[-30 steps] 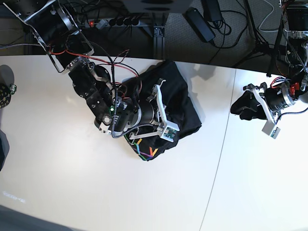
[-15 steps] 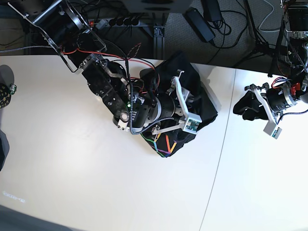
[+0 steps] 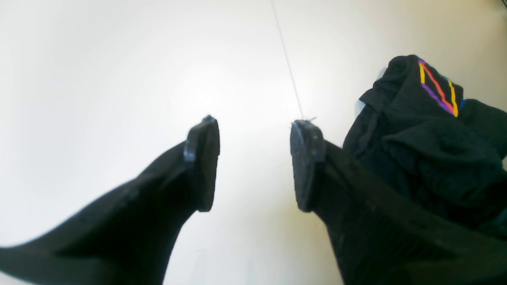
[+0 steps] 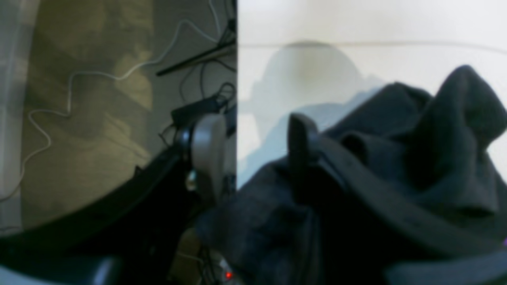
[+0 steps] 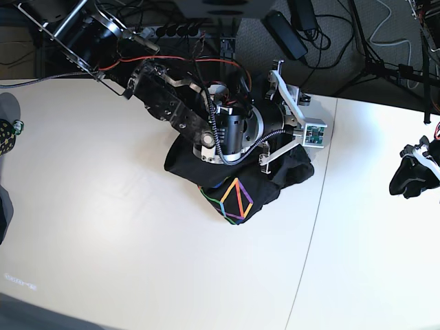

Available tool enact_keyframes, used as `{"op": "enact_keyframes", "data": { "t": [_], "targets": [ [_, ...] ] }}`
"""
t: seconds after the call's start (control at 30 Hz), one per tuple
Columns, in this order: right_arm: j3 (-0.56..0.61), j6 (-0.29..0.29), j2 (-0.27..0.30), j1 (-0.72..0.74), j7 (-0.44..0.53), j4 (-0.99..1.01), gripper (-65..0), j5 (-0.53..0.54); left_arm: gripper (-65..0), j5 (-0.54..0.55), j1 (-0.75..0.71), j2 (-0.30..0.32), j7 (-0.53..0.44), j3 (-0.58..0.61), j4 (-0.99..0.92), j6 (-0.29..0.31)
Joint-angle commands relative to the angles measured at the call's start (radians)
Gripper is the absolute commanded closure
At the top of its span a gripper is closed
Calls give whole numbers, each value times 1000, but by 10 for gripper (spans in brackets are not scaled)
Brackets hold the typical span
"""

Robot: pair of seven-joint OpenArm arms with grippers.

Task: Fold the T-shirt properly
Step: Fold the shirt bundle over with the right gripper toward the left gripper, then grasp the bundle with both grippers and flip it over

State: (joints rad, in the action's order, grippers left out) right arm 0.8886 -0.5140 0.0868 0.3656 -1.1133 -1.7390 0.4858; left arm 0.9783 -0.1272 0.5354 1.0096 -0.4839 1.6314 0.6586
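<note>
as i see it from the base view, shirt place: the shirt [image 5: 240, 182] lies bunched in a heap on the table [image 5: 103, 227], near the far edge and just beside the seam [image 5: 313, 227] between the two boards, with the right arm over its far part.

shirt look: black knit, many folds, a corner with the rainbow print [image 5: 236, 199] turned up at the near side.

right gripper [image 4: 253, 154]: jaws apart; both fingers are in the air, well above the table, and i see no cloth pinched between them, so i judge it holds nothing.

left gripper [image 3: 253, 162]: jaws wide apart and empty, over bare table, well apart from the heap, which sits to one side in its view.

handling: i judge the cloth soft and light, not fragile, not slippery; it will sag and follow any pull, and layers can come up together.

where to grip: i would take one single layer at an outer edge, best a hem or a shoulder, with each gripper at one corner, so the heap opens flat.

risk: a pinch in the middle would lift the whole lump; which edge is hem or collar i cannot tell now.
</note>
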Motion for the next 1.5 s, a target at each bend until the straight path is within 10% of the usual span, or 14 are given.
{"op": "enact_keyframes", "data": {
  "t": [0.0,0.3,0.43,0.8,1.27,1.47],
  "targets": [
    [-3,-51,-21,22,16,-19,-265,11,-317,20,10,25,-18,-7,14,3],
    [-84,-50,-51,27,14,-66,-263,-133,-317,28,10,25,-18,-8,14,3],
    [-223,-50,-15,27,18,-65,0,-146,-317,29,10,25,-18,-8,14,3],
    [-311,-51,163,-93,8,-62,0,-32,-317,43,10,25,-18,-7,14,3],
    [-270,-60,137,-231,-53,-124,0,275,-316,54,10,25,-18,-7,14,4],
    [-399,-58,86,-124,74,-150,0,61,-41,191,7,25,40,-3,15,40]
  ]
}}
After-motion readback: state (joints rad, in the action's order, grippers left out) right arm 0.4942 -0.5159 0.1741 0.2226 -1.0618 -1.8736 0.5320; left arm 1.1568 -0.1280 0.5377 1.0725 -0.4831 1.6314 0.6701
